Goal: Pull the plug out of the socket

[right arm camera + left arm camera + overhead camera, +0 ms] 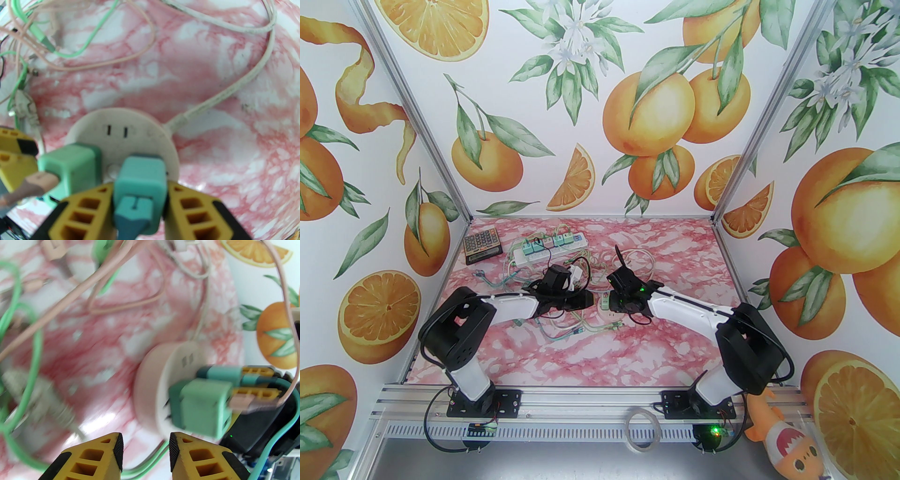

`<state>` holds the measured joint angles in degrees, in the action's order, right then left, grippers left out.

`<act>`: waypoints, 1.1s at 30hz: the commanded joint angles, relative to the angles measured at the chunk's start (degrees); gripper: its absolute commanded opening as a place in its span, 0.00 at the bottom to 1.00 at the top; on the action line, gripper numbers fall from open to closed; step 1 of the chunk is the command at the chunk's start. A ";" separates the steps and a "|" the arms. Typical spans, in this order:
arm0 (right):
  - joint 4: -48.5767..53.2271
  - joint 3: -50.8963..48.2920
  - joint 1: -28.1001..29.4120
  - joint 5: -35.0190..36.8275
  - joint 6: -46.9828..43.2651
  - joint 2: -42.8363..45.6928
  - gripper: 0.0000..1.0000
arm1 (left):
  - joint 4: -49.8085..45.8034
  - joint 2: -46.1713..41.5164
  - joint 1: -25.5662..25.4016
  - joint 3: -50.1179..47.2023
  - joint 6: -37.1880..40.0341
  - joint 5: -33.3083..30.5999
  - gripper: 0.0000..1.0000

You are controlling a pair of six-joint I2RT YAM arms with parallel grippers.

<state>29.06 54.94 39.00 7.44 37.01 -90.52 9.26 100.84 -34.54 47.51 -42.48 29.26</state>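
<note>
Two plugs sit in the round socket (140,131) lying mid-tabletop (211,70): a green plug (70,164) on its left side and a teal plug (140,180) on its right. The right end effector (140,186) pinches the teal plug. The left end effector (145,439) hangs beside the socket, fingers slightly spread.

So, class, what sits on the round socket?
A green plug and a teal plug, beside one free pair of slots. Their prongs and the socket beneath are covered.
</note>
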 commanded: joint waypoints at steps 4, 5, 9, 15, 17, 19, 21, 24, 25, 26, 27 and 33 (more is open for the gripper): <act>-1.11 -1.58 -0.51 -1.40 -1.06 1.88 0.36 | 7.29 4.71 0.01 2.00 -4.63 5.00 0.37; -1.20 -1.59 -0.60 -1.50 -1.03 1.77 0.36 | 8.54 5.33 0.03 1.90 -5.25 5.81 0.36; -1.49 -1.46 -0.60 -1.64 -1.10 1.36 0.36 | 9.49 7.25 -0.21 2.58 -5.95 7.56 0.30; -1.52 -0.84 -0.64 -1.97 -1.17 0.57 0.36 | 7.30 7.70 -1.22 2.38 -4.40 8.45 0.31; -1.57 -0.66 -0.60 -2.07 -1.15 0.35 0.36 | 6.87 7.56 -1.43 2.09 -4.26 8.68 0.30; -1.59 -0.54 -0.61 -2.22 -1.05 0.17 0.36 | 7.10 6.94 -1.64 1.59 -4.28 8.99 0.30; -1.62 -0.47 -0.65 -2.22 -0.97 -0.03 0.36 | 6.79 6.10 -1.67 1.28 -4.23 9.01 0.30; -1.74 -0.35 -0.60 -2.43 -0.83 -0.14 0.36 | 3.29 5.65 -1.72 1.85 -2.64 7.75 0.30; -1.74 -0.36 -0.60 -2.52 -0.85 -0.24 0.36 | 1.76 6.10 -1.78 2.36 -1.74 7.27 0.30; -1.75 -0.29 -0.60 -2.65 -0.96 -0.35 0.36 | 0.42 6.69 -1.80 2.89 -1.24 6.90 0.29; -1.64 -0.15 -0.55 -2.78 -0.92 -0.51 0.35 | -0.09 7.27 -1.80 3.26 -1.15 6.62 0.25; 0.47 2.53 1.07 -0.38 -1.22 -1.95 0.35 | -3.24 9.18 -2.15 4.22 -0.79 4.71 0.22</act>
<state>29.17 54.92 38.61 6.98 36.49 -90.50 10.20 108.07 -35.68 50.59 -44.99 35.83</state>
